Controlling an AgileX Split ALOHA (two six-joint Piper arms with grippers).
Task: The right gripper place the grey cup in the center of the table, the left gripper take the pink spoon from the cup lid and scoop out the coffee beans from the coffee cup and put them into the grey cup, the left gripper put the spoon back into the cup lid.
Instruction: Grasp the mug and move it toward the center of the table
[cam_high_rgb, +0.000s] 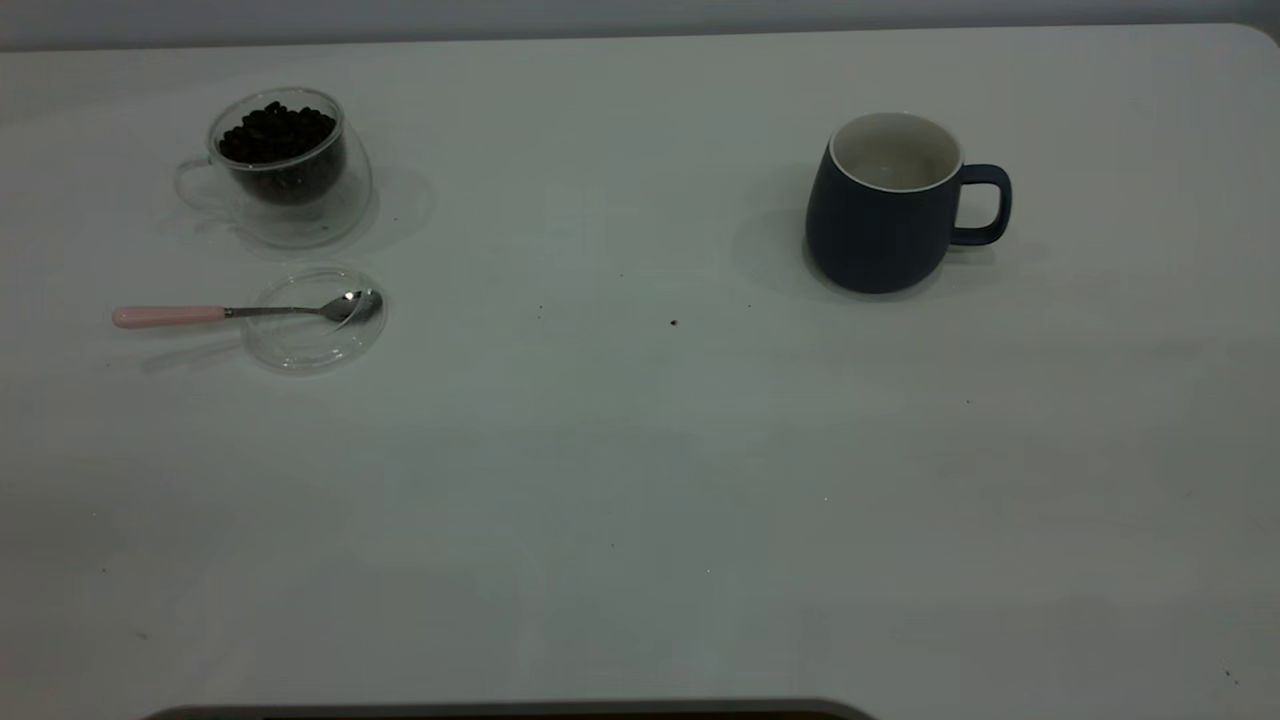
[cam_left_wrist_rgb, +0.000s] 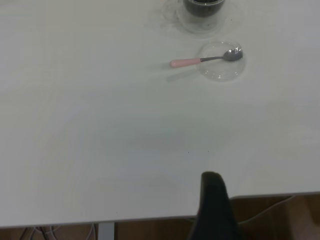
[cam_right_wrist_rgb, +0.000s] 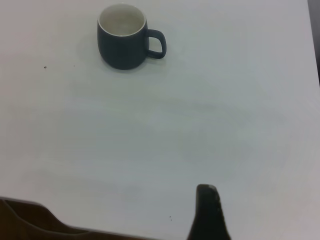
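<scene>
The grey cup (cam_high_rgb: 885, 205), a rounded dark blue-grey ceramic mug with a white inside and white rim, stands upright at about 2 o'clock on the bench (cam_high_rgb: 640, 500) in the exterior view, its loop handle turned toward 3 o'clock. It is empty and well apart from everything else. Over at 10 o'clock sits the coffee cup (cam_high_rgb: 285, 170), a squat clear double-walled glass with a clear handle, heaped with dark, nearly black coffee beans (cam_high_rgb: 275, 132). Just on its 6 o'clock side lies the cup lid (cam_high_rgb: 315, 345), a small clear glass disc with a raised rim, and across it rests the pink spoon (cam_high_rgb: 240, 313), shiny metal bowl on the lid, pale pink handle jutting out toward 9 o'clock over the bare bench.

My right gripper (cam_right_wrist_rgb: 207, 210) hangs back near the bench edge, far from the mug; only one dark finger tip shows, so I cannot tell whether it is spread or closed. The same goes for my left gripper (cam_left_wrist_rgb: 212, 200), parked well short of the spoon.

Nothing has started, I judge. The first job is mine on the right: the glazed body looks smooth and bulges low, so I would close on the rim wall or the handle, lift cleanly, and set it down level at centre
</scene>
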